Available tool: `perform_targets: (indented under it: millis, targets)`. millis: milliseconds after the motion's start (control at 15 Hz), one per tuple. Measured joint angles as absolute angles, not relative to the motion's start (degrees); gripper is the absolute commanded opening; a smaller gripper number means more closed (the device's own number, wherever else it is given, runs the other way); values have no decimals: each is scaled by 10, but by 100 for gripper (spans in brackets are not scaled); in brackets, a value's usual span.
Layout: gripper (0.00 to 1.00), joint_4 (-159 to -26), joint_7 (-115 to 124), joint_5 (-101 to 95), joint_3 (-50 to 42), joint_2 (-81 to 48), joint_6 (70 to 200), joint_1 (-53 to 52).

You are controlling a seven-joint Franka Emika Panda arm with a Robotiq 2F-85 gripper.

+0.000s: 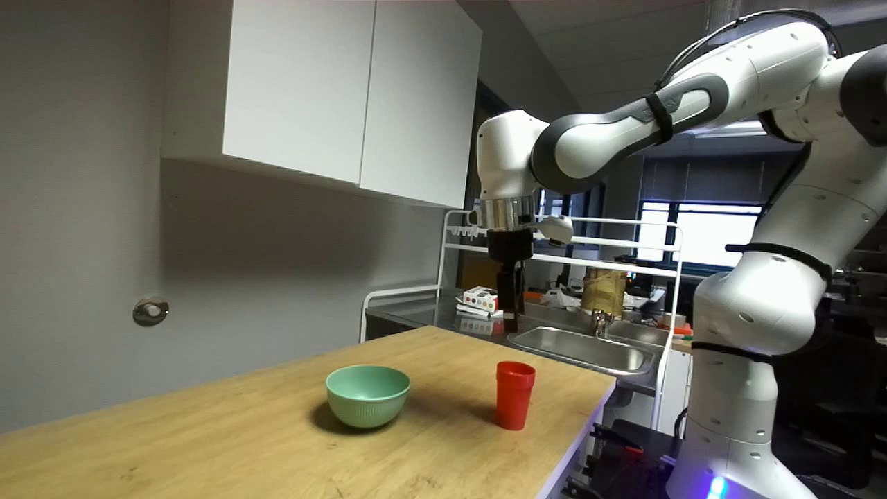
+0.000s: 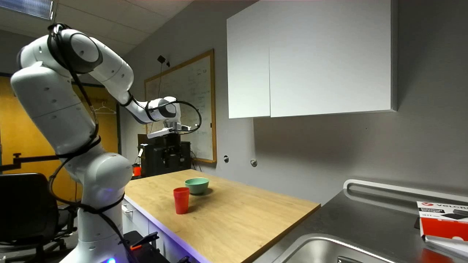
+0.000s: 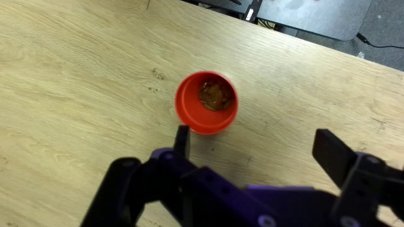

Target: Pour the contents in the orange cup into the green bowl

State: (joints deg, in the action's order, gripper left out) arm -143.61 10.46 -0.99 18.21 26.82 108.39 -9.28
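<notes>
The orange cup (image 1: 514, 398), a red-orange tumbler, stands upright on the wooden table; it also shows in an exterior view (image 2: 181, 201) and in the wrist view (image 3: 197, 110). Small brown pieces (image 3: 216, 96) lie at the bottom inside it. The green bowl (image 1: 368, 405) stands on the table a short way from the cup, also in an exterior view (image 2: 197, 188); it is out of the wrist view. My gripper (image 3: 253, 129) (image 1: 511, 326) is open with nothing between its fingers. It hangs pointing down, well above the table and the cup.
The wooden table (image 1: 229, 430) ends at a front edge near the robot's base. A sink (image 1: 585, 346) and a white rack (image 1: 675, 291) are beyond the table's end. White wall cabinets (image 1: 298, 83) hang above. A box (image 2: 444, 223) lies on the dark counter.
</notes>
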Motion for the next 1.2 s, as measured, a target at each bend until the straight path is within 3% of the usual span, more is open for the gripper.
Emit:
perform_targets:
  millis: [600,1200]
  targets:
    - [100,-1468,102,-16,149,268,1089,-94]
    - [100,-1569,68,-5,37,285,1192,-49]
